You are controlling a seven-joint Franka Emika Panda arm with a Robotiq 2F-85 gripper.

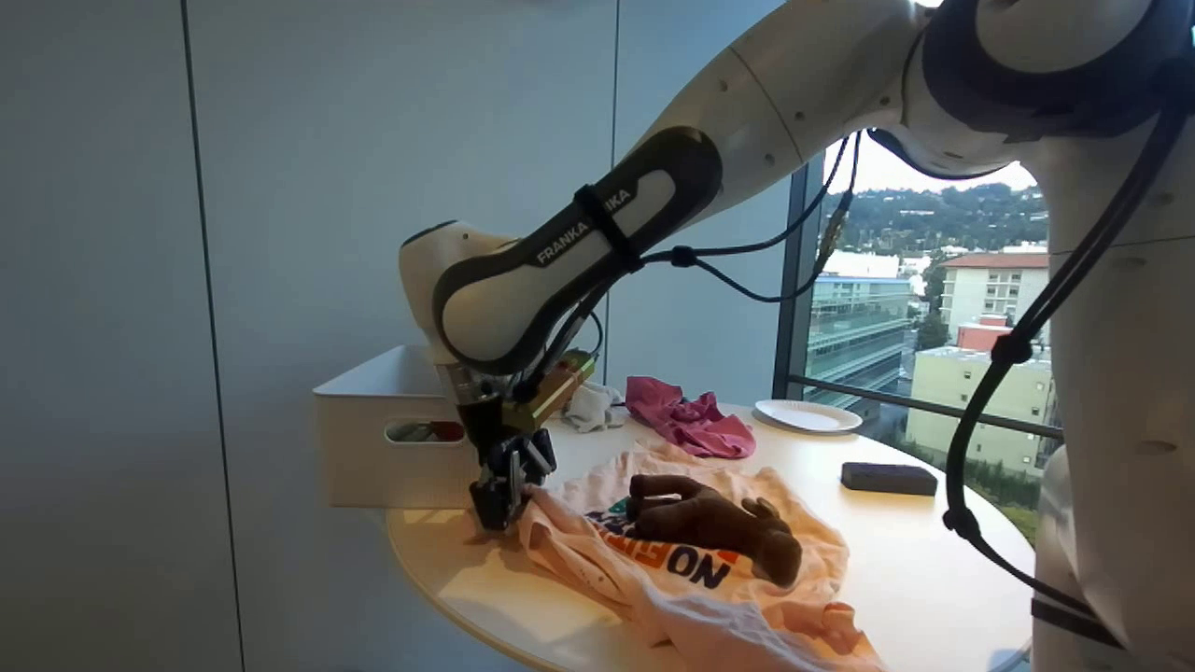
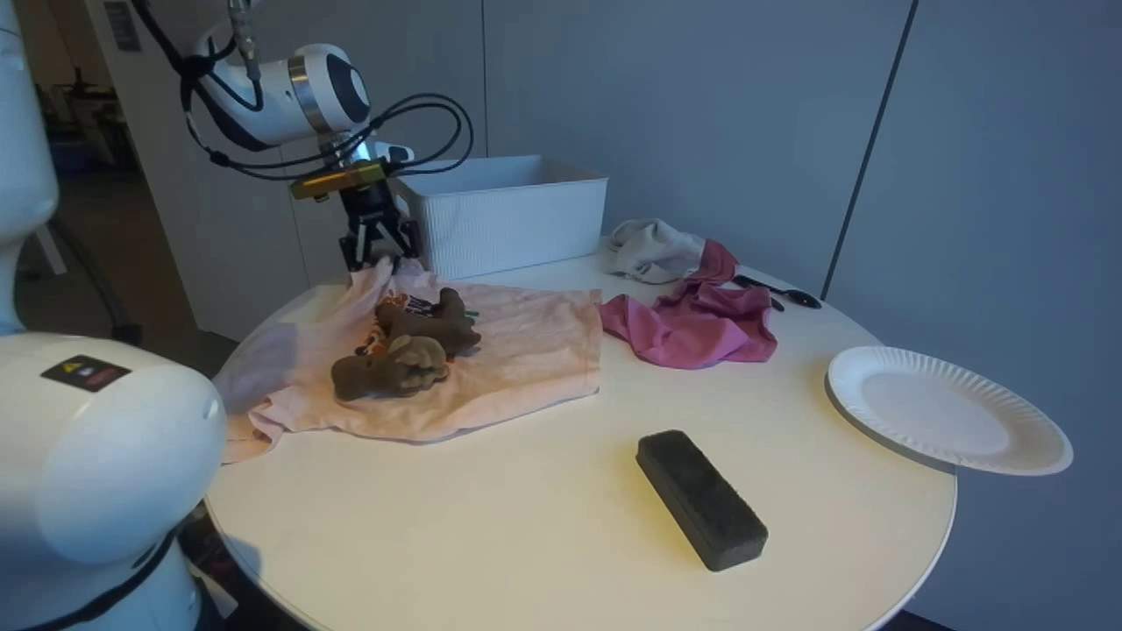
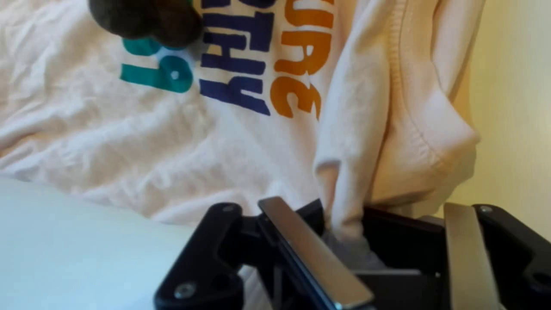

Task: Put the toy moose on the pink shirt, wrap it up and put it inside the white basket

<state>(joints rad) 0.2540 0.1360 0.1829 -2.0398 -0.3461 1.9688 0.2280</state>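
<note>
White robot arm point(image 2: 123, 464) looms nearest the camera in an exterior view, beside the edge of the round worktop point(image 2: 526, 517). Next in size comes the pink shirt point(image 2: 535, 346), spread with its printed side up and reaching the worktop's left edge in that view. At the far edge stands the white basket point(image 2: 517, 228), close to the shirt; its floor is hidden. Smaller is the gripper point(image 3: 344, 219), at the shirt's basket end, apparently clamped on a bunched fold that peaks up from the worktop. Smallest, the toy moose point(image 2: 407, 343) lies on the shirt, inward from that fold and uncovered.

Of 3 steps, I judge 1 done: moose on shirt. Wrapping looks barely begun: 1 stretch of edge taken up, no cloth across the moose. Left, as I read it: bring the fold over, close the other sides around the moose, then get the bundle over the basket wall and inside.
</note>
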